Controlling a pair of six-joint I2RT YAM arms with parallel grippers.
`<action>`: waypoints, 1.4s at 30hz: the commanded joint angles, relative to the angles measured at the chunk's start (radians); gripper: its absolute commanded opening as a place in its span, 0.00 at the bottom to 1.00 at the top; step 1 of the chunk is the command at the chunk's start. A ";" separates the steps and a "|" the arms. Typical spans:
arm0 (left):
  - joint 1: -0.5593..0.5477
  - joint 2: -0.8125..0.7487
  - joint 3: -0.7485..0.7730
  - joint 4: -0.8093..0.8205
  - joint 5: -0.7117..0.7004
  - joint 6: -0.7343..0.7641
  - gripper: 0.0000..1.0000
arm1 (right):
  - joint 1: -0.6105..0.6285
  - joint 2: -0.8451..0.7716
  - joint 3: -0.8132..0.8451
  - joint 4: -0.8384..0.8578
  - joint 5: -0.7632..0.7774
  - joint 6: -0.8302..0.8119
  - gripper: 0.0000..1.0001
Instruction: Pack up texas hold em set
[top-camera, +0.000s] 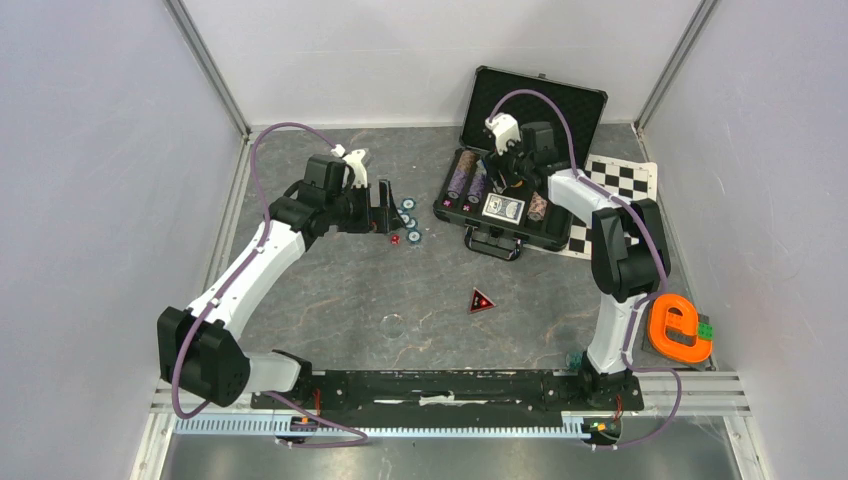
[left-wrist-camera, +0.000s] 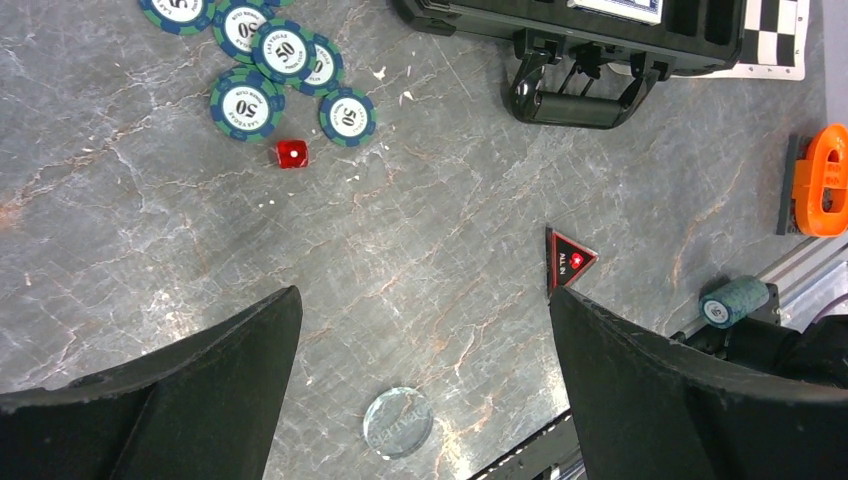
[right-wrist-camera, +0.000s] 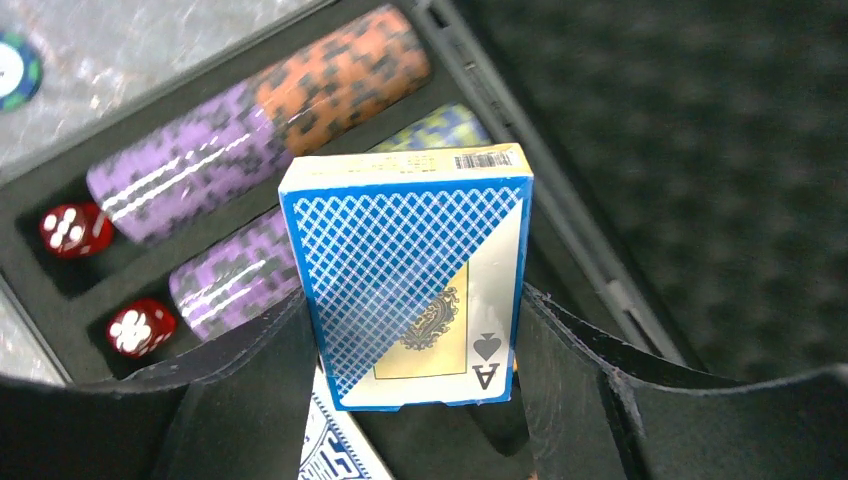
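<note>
Above the black foam-lined hard case (top-camera: 560, 100), the right hand (right-wrist-camera: 415, 330) clamps the blue boxed card deck (right-wrist-camera: 400, 260), long axis upright. The seated second blue deck (right-wrist-camera: 335, 450) lies at 6 o'clock. The left hand (left-wrist-camera: 422, 300) is wide open and empty.

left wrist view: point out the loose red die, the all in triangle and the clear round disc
red die (left-wrist-camera: 292, 153): left wrist view, top face
all in triangle (left-wrist-camera: 568, 260): left wrist view, centre of face
clear round disc (left-wrist-camera: 398, 422): left wrist view, its middle

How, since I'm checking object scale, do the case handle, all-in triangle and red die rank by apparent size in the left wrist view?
Largest to smallest:
case handle
all-in triangle
red die
</note>
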 joint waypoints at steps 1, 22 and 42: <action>0.013 0.018 0.072 -0.043 0.000 0.084 1.00 | -0.036 -0.031 -0.015 0.151 -0.193 -0.122 0.39; 0.017 0.126 0.145 -0.027 0.045 0.050 1.00 | -0.186 0.077 0.112 -0.093 -0.314 -0.354 0.39; 0.017 0.157 0.154 -0.032 0.059 0.036 1.00 | -0.149 0.106 0.174 -0.363 -0.261 -0.401 0.98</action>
